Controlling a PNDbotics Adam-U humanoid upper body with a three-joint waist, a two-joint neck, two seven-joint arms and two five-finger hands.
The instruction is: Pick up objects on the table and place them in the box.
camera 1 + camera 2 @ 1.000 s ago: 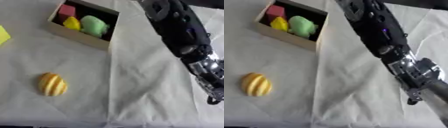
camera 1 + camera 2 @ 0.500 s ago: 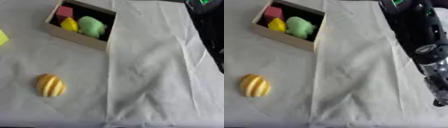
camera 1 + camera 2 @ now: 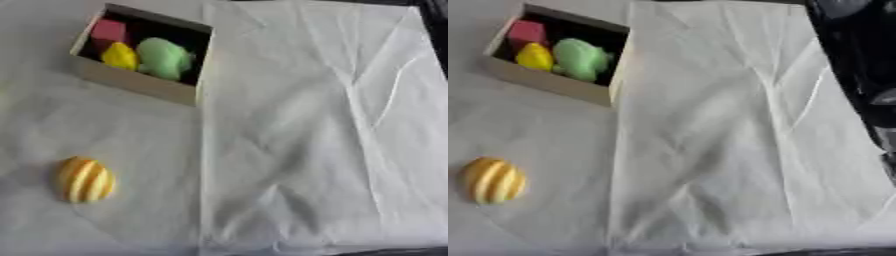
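An open cardboard box (image 3: 131, 82) stands at the upper left of the table. Inside it lie a red block (image 3: 109, 30), a yellow piece (image 3: 120, 56) and a green piece (image 3: 164, 58). A yellow, egg-shaped object with pale stripes (image 3: 86, 179) lies alone on the cloth at the lower left, well in front of the box. My right arm (image 3: 859, 75) shows only as a black blurred mass along the right edge of the right eye view. Its hand is outside the picture. Neither view shows my left hand.
A creased white cloth (image 3: 297, 140) covers the table, with a fold line running from the box's right side down to the front edge. The cloth's front edge shows dark at the bottom right.
My right arm has swung away to the right, from over the table's right side to the right edge, and its hand has left the picture. The striped object and the box stay put.
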